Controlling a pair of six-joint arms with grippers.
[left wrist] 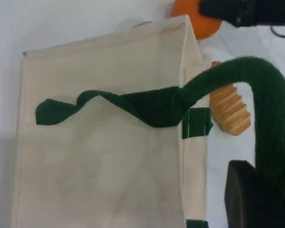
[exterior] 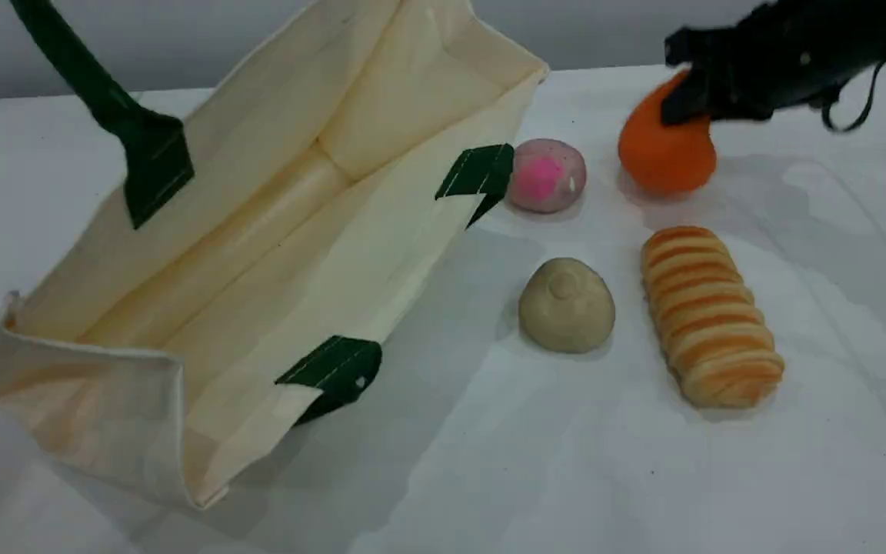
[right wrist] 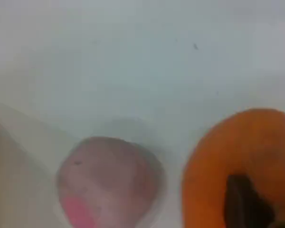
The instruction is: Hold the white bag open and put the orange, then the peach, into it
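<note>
The white surface [exterior: 797,462] runs back to a grey wall [exterior: 566,31]. On my left the white bag [exterior: 258,254] lies tipped on its side with its mouth gaping toward the camera. Its upper green handle [exterior: 97,92] is pulled up out of the scene view. In the left wrist view that handle runs into the left fingers [left wrist: 249,199], which are closed on it. The peach [exterior: 547,175] sits just beside the bag's far rim, and the orange [exterior: 666,158] is near it on the surface. The right fingers [exterior: 685,104] are clamped on the top of the orange. Nearer me are a beige bun [exterior: 566,306] and a striped bread roll [exterior: 708,315].
</note>
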